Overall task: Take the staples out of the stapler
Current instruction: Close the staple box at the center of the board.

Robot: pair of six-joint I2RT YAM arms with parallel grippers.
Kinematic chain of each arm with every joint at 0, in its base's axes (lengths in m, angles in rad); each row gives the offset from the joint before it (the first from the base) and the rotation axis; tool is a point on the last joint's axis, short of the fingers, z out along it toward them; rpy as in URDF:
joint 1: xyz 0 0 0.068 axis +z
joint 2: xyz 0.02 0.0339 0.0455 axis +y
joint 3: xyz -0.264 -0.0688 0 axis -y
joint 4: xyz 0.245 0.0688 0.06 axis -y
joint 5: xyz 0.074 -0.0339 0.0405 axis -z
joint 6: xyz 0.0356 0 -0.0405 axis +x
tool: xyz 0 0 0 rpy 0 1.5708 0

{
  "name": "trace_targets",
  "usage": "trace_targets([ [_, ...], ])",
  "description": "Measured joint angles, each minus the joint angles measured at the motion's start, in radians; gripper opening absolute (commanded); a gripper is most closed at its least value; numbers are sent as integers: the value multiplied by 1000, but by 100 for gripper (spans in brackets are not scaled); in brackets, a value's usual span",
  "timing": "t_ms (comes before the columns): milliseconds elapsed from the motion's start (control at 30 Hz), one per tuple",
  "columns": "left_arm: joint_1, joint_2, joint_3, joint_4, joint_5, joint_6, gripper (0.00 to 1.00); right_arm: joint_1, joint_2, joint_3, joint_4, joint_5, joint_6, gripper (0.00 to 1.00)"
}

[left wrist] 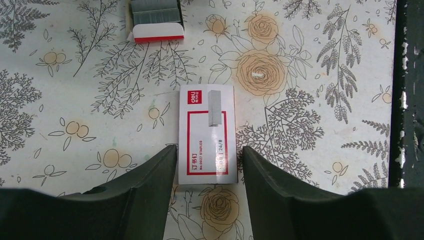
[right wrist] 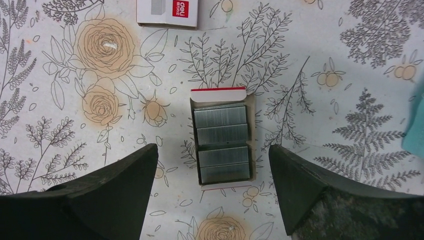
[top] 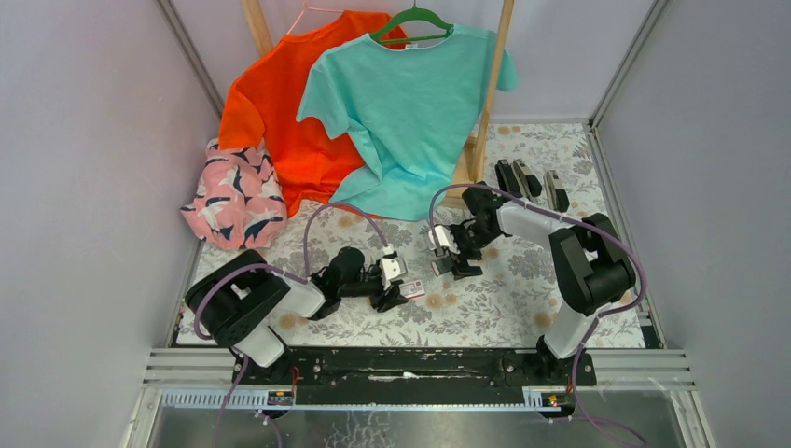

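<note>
Floral-print tabletop (top: 522, 308) between grey walls (top: 84, 140); wooden garment rack (top: 492, 84) at the far edge carrying orange T-shirt (top: 280, 121) and teal T-shirt (top: 410, 103); pink patterned cloth (top: 233, 196) bundled at far left. Three black staplers (top: 527, 179) lined up at far right, well apart from the left arm and apparently untouched. Staples (right wrist: 222, 145): silvery blocks of joined strips lying in an open cardboard tray (right wrist: 251, 130), directly below right gripper (right wrist: 212, 147), fingers spread wide and clear of the tray on both sides. Left gripper (left wrist: 210, 150): fingers about half parted, straddling the white-and-red staple box sleeve (left wrist: 207, 132), close to its long edges, no firm clamp evident. Hazards, as judged: light tray or sleeve skidding on the printed surface under an off-centre closure; strips snapping or scattering if pinched across the stack; sleeve crushed by an overtight squeeze; boxed strips mistaken for stapler contents, with the staplers out of immediate reach.
</note>
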Motion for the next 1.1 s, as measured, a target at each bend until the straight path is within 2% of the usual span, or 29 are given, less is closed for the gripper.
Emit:
trace_targets([
  [167, -3, 4, -6, 18, -6, 0, 56, 13, 26, 0, 18, 28, 19, 85],
  [367, -5, 8, -10, 29, -8, 0, 55, 16, 45, 5, 17, 47, 35, 74],
  [733, -11, 10, -17, 46, -20, 0, 54, 21, 61, 21, -6, 48, 48, 61],
  [1100, -14, 10, -20, 53, -28, -1, 54, 34, 50, 8, -2, 58, 48, 54],
])
